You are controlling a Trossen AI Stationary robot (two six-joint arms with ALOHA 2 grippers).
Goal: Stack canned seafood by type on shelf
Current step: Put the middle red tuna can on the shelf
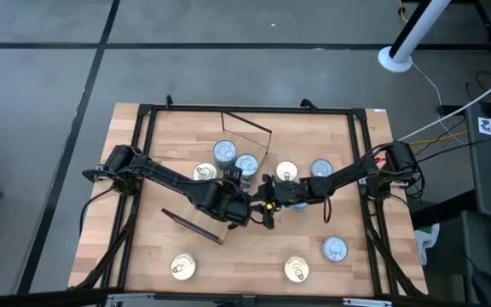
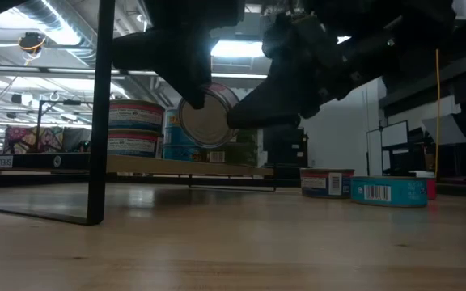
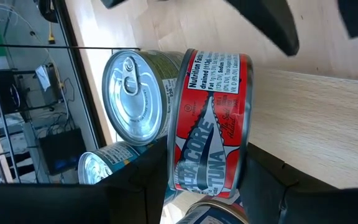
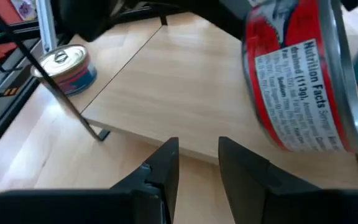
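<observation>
Dark fingers [image 3: 129,186] of the left gripper [image 3: 207,183], lower edge of its wrist view: clamped on either side of the red-labelled tuna tin [image 3: 210,118], label side showing.

Left arm [image 1: 169,181]: reaches from the table's left edge to frame centre in the high view, elbow low, wrist angled toward the right arm.

Right arm [image 1: 348,175]: reaches in from the right edge; the two wrists nearly meet at centre.

Right gripper [image 4: 197,155]: fingers [image 4: 163,165] parted by a narrow gap, nothing between them, pointed at the shelf [image 4: 185,81]. The red tin sits at the upper right of this view.

Low view only: the held tin [image 2: 207,115] is turned on its side, flat end toward the camera, lifted clear of the table in front of the shelf board [image 2: 184,166]. Stacked tins [image 2: 136,128] stand on the board at centre left, and two loose tins [image 2: 326,182] [image 2: 387,190] stand on the table at right.

High view only: loose tins along the lower part of the table [image 1: 160,136], gold-lidded [image 1: 182,267] [image 1: 296,269] and silver-topped [image 1: 335,249]. More cluster above the grippers (the held tin itself is hidden here under the wrists).

Right wrist view only: gold-lidded tin [image 4: 64,67] at upper left, beside the shelf's dark frame bar.
</observation>
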